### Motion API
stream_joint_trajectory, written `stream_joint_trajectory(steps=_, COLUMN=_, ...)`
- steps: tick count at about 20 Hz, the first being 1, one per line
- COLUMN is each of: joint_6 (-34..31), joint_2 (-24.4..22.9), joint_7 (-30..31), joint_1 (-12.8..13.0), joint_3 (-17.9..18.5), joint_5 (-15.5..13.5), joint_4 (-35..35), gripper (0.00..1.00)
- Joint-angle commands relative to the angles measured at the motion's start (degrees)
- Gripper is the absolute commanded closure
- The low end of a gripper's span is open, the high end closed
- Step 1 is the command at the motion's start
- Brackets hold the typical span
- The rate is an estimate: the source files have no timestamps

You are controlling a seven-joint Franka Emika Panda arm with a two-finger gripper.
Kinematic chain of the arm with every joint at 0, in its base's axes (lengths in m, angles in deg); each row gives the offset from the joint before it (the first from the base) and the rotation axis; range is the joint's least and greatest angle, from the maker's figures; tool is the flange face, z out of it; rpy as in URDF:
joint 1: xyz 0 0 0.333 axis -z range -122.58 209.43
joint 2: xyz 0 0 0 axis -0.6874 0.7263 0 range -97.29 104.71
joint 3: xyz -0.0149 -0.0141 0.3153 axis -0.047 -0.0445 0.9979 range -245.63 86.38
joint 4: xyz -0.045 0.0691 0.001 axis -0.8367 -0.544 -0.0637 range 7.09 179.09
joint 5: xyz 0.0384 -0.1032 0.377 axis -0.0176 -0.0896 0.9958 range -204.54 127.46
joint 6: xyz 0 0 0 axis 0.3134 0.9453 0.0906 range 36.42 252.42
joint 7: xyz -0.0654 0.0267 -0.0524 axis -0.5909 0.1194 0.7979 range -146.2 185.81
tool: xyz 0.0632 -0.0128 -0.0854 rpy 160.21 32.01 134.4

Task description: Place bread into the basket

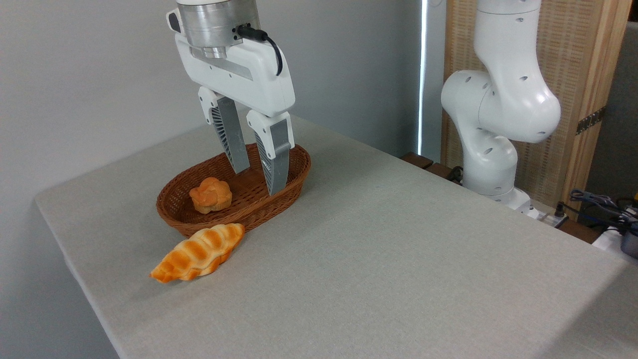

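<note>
The bread [198, 253], a long orange-brown loaf with cream stripes, lies on the table just in front of the basket, its right tip touching or nearly touching the wicker wall. The oval reddish-brown basket [295, 172] sits at the back left of the table. My gripper [257, 181] hangs over the basket's right half, open, nothing between its fingers, up and to the right of the bread.
A small round knobbly golden bun [211, 195] rests inside the basket's left half. The arm's white base [493, 149] stands beyond the table's right far edge. Cables [603, 204] lie at the far right. The table's left edge [75, 269] runs close to the bread.
</note>
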Motion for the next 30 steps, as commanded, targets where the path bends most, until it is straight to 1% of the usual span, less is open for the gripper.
stream_joint_trajectory(steps=1, joint_6=0.66, joint_2=-0.64, joint_7=-0.34, joint_1=0.36, joint_3=0.27, joint_5=-0.06, joint_4=0.56, gripper=0.0)
stream_joint_trajectory(steps=10, joint_6=1.53, joint_2=-0.2, joint_7=0.01, joint_1=0.45, joint_3=-0.26, joint_5=-0.06, joint_4=0.56, gripper=0.0)
stream_joint_trajectory(steps=11, joint_6=2.41, joint_2=-0.12, joint_7=0.71, joint_1=0.45, joint_3=-0.35, joint_5=-0.75, joint_4=0.64, gripper=0.0)
stream_joint_trajectory(steps=12, joint_6=4.42, joint_2=-0.03, joint_7=2.89, joint_1=0.89, joint_3=-0.35, joint_5=-2.24, joint_4=0.91, gripper=0.0)
stream_joint_trajectory(steps=13, joint_6=6.7, joint_2=0.14, joint_7=5.96, joint_1=1.24, joint_3=-0.35, joint_5=-2.95, joint_4=1.34, gripper=0.0)
stream_joint_trajectory(steps=14, joint_6=8.64, joint_2=0.67, joint_7=8.42, joint_1=1.85, joint_3=-0.35, joint_5=-2.96, joint_4=1.61, gripper=0.0)
stream_joint_trajectory(steps=16, joint_6=11.98, joint_2=1.55, joint_7=10.03, joint_1=3.61, joint_3=-0.35, joint_5=-2.96, joint_4=2.57, gripper=0.0)
stream_joint_trajectory(steps=17, joint_6=14.17, joint_2=1.99, joint_7=10.29, joint_1=4.14, joint_3=-0.35, joint_5=-3.13, joint_4=3.8, gripper=0.0)
stream_joint_trajectory(steps=19, joint_6=18.83, joint_2=2.69, joint_7=14.4, joint_1=4.76, joint_3=-0.43, joint_5=-3.39, joint_4=5.91, gripper=0.0)
stream_joint_trajectory(steps=20, joint_6=21.29, joint_2=3.39, joint_7=16.43, joint_1=4.85, joint_3=-0.35, joint_5=-4.09, joint_4=7.05, gripper=0.0)
stream_joint_trajectory(steps=22, joint_6=26.04, joint_2=4.8, joint_7=17.85, joint_1=4.85, joint_3=-0.43, joint_5=-6.46, joint_4=9.51, gripper=0.0)
stream_joint_trajectory(steps=23, joint_6=27.28, joint_2=5.67, joint_7=19.16, joint_1=4.85, joint_3=-0.43, joint_5=-8.13, joint_4=9.69, gripper=0.0)
stream_joint_trajectory(steps=24, joint_6=28.33, joint_2=6.64, joint_7=20.83, joint_1=4.85, joint_3=-0.43, joint_5=-9.1, joint_4=9.7, gripper=0.0)
stream_joint_trajectory(steps=26, joint_6=30.96, joint_2=8.14, joint_7=24.08, joint_1=4.85, joint_3=-0.52, joint_5=-9.9, joint_4=9.7, gripper=0.0)
stream_joint_trajectory(steps=27, joint_6=32.46, joint_2=8.75, joint_7=25.4, joint_1=4.85, joint_3=-0.52, joint_5=-10.77, joint_4=9.7, gripper=0.0)
stream_joint_trajectory(steps=28, joint_6=33.34, joint_2=9.19, joint_7=26.2, joint_1=4.85, joint_3=-0.52, joint_5=-11.39, joint_4=9.7, gripper=0.0)
stream_joint_trajectory(steps=30, joint_6=33.62, joint_2=9.72, joint_7=26.47, joint_1=4.76, joint_3=-0.52, joint_5=-11.66, joint_4=9.78, gripper=0.0)
